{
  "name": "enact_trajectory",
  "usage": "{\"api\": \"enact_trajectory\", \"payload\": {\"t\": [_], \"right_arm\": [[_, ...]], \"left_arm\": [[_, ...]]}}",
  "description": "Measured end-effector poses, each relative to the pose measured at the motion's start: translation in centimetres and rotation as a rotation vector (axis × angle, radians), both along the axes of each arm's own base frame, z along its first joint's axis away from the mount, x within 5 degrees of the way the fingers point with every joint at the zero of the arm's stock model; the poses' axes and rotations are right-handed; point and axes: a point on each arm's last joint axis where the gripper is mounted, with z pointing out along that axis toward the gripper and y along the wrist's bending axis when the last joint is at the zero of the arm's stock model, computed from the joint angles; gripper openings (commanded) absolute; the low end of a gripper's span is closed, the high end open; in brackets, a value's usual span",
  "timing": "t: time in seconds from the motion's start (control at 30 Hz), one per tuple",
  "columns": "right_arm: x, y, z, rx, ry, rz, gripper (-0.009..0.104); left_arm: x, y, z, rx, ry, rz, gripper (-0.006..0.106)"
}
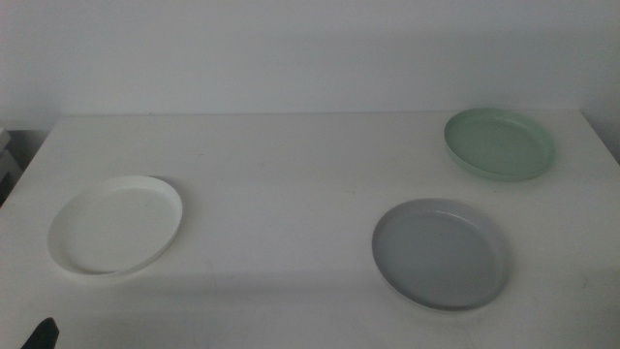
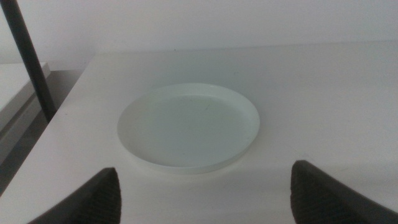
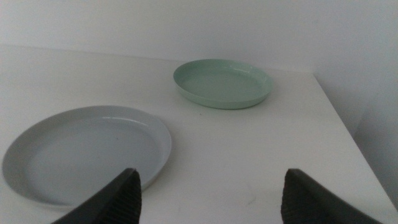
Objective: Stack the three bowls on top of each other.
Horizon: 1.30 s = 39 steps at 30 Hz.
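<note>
Bowls (image 1: 116,226) white, grey, pale green

The white table (image 1: 291,165) carries a white bowl (image 1: 116,225), grey bowl (image 1: 442,253) and pale green bowl (image 1: 500,143), well apart.

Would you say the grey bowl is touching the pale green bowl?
Apart: the middle view shows bare table between the grey bowl and pale green bowl.

Only small bits of the robot show. The left tool (image 2: 205,196) has two dark grey jaws with rounded tops and a dull, smooth skin. The right tool (image 3: 211,199) has two dark jaws just like them, thick and blunt. A tiny black tip (image 1: 42,334) pokes up too.
</note>
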Motion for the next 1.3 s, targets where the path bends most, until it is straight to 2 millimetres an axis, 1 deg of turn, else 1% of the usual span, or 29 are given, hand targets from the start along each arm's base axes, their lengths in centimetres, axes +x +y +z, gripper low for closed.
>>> {"api": "enact_trajectory", "payload": {"t": [0.03,0.1,0.17,0.23,0.37,0.47,0.57,0.7,0.87,1.03,1.17,1.23,1.3], "right_arm": [[0.0,0.0,0.0,-0.001,0.010,0.000,0.057],[-0.2,0.0,0.7,-0.002,0.026,-0.002,0.057],[-0.5,-0.1,2.1,-0.001,0.024,-0.004,0.057],[-0.6,-0.1,3.9,-0.001,0.025,-0.005,0.057],[-0.3,-0.1,6.9,-0.008,0.079,-0.008,0.057],[0.5,0.0,8.8,-0.009,0.150,-0.009,0.057],[1.7,0.1,10.4,-0.007,0.222,-0.009,0.057],[4.3,0.3,12.5,0.001,0.298,-0.010,0.057],[8.3,0.9,13.0,0.054,0.453,0.003,0.057],[13.3,1.6,13.1,0.129,0.574,-0.002,0.059],[17.3,2.0,11.1,0.139,0.705,-0.018,0.066],[19.3,2.2,9.6,0.146,0.776,-0.025,0.070],[20.9,2.3,8.2,0.149,0.836,-0.031,0.071]], "left_arm": [[0.0,0.0,0.0,0.000,0.000,0.000,0.102],[0.0,0.0,0.0,0.000,0.000,0.000,0.102],[0.0,0.0,0.0,0.000,0.000,0.000,0.102],[0.0,0.0,0.0,0.000,0.000,0.000,0.102],[0.0,0.0,0.0,0.000,0.000,0.000,0.102],[0.0,0.0,0.0,0.000,0.000,0.000,0.102],[0.0,0.0,0.0,0.000,0.000,0.000,0.102],[0.0,0.0,0.0,0.000,0.000,0.000,0.102],[0.0,0.0,0.0,0.000,0.000,0.000,0.102],[0.0,0.0,0.0,0.000,0.000,0.000,0.102],[0.0,0.0,0.0,0.000,0.000,0.000,0.102],[0.0,0.0,0.0,0.000,0.000,0.000,0.102],[0.0,0.0,0.0,0.000,0.000,0.000,0.102]]}}
